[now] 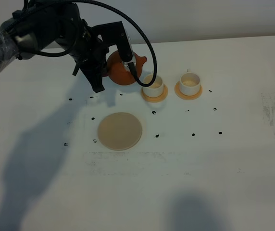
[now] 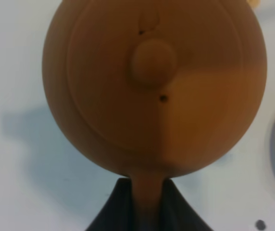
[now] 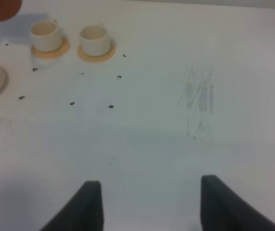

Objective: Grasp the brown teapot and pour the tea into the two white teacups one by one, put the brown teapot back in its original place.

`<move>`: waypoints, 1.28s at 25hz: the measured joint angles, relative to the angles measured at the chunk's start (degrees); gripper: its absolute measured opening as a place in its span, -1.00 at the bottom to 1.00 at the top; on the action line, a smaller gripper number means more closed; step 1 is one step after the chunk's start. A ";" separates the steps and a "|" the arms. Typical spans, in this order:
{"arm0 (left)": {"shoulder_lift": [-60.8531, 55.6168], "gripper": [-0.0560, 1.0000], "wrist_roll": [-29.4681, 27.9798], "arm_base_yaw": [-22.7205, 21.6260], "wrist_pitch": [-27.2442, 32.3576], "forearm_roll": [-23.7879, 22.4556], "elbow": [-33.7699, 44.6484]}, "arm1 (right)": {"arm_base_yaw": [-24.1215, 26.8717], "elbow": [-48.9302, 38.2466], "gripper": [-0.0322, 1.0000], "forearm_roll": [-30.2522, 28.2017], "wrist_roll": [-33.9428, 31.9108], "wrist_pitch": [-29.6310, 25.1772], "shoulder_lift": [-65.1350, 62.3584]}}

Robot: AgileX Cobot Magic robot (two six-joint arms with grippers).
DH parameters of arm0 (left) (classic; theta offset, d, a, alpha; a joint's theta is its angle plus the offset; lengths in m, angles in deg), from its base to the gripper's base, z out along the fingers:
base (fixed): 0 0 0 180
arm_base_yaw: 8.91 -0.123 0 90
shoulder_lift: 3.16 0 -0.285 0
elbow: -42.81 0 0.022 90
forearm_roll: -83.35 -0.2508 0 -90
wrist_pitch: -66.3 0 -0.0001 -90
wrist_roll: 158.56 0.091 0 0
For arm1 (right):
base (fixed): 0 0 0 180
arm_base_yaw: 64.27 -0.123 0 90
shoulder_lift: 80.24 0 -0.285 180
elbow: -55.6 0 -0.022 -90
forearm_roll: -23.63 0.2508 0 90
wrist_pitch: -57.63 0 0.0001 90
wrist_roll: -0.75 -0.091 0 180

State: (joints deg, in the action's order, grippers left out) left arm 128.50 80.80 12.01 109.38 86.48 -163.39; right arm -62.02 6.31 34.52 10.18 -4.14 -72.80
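The brown teapot (image 1: 122, 70) is held by its handle in my left gripper (image 1: 106, 67), above the table, its spout pointing toward the left white teacup (image 1: 153, 84). The right white teacup (image 1: 190, 82) stands beside it. In the left wrist view the teapot (image 2: 152, 91) fills the frame from above, lid on, and the fingers (image 2: 113, 211) are shut on the handle. The pale beige disc (image 1: 119, 131) lies bare in front of the teapot. My right gripper (image 3: 149, 207) is open and empty over bare table, away from the cups (image 3: 45, 34) (image 3: 94, 38).
Each cup sits on a small orange-tan coaster (image 1: 155, 99) (image 1: 189, 96). Small black dots mark the white table around the disc. A scuffed grey patch (image 1: 274, 118) lies at the far right. The left arm and its cable hang over the back left.
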 joint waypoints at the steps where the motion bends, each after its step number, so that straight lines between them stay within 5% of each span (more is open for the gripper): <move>1: 0.23 -0.70 -0.02 0.00 0.00 -0.40 -0.34 | 0.00 0.00 -0.03 0.00 0.00 0.00 0.00; 32: 1.97 -0.70 1.25 2.31 -3.16 -10.18 -0.95 | 0.00 0.00 -0.03 0.00 0.00 0.00 0.00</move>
State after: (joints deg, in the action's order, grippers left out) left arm 130.47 82.05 14.33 106.21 76.30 -164.34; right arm -62.02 6.31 34.52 10.18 -4.14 -72.80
